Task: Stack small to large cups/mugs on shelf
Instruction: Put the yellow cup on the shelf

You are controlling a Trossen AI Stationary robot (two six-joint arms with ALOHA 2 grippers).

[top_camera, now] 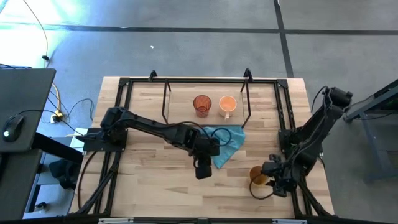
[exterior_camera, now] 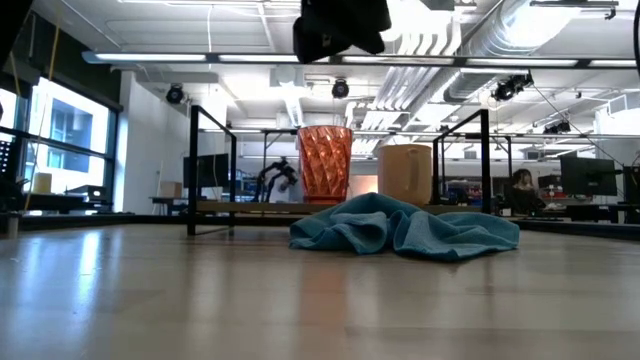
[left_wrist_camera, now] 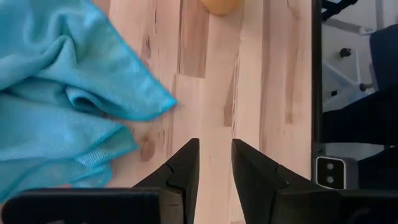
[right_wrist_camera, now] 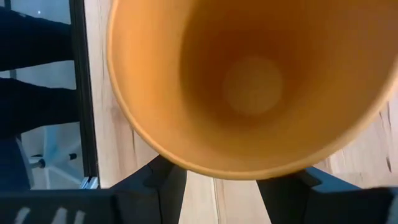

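The red ribbed cup (top_camera: 202, 104) (exterior_camera: 326, 162) and the light orange mug (top_camera: 227, 104) (exterior_camera: 404, 174) stand side by side on the shelf's wooden board (top_camera: 180, 107) (exterior_camera: 250, 207). The amber-brown cup (top_camera: 257, 176) (right_wrist_camera: 249, 87) is near the table's right near corner, at my right gripper (top_camera: 274, 177) (right_wrist_camera: 222, 177), its mouth facing the wrist camera. My left gripper (top_camera: 204, 170) (left_wrist_camera: 214, 142) (exterior_camera: 340, 25) hangs open above bare wood at the near edge of the teal cloth (top_camera: 227, 142) (left_wrist_camera: 62, 99), touching nothing. My right gripper has its two fingers at the amber-brown cup, both outside the wall on the same side, just under the rim (right_wrist_camera: 186, 163). It comes from above, slanting in from the table's right. The rim hides the fingertips. Whether the cup's base is off the table does not show.
The teal cloth lies crumpled in the table's middle, just in front of the shelf. Black rails (top_camera: 283, 118) run along the table's sides, one close to the right gripper. A cable loop (top_camera: 261, 190) lies near the amber cup. Bare wood (top_camera: 155, 180) spreads on the near left.
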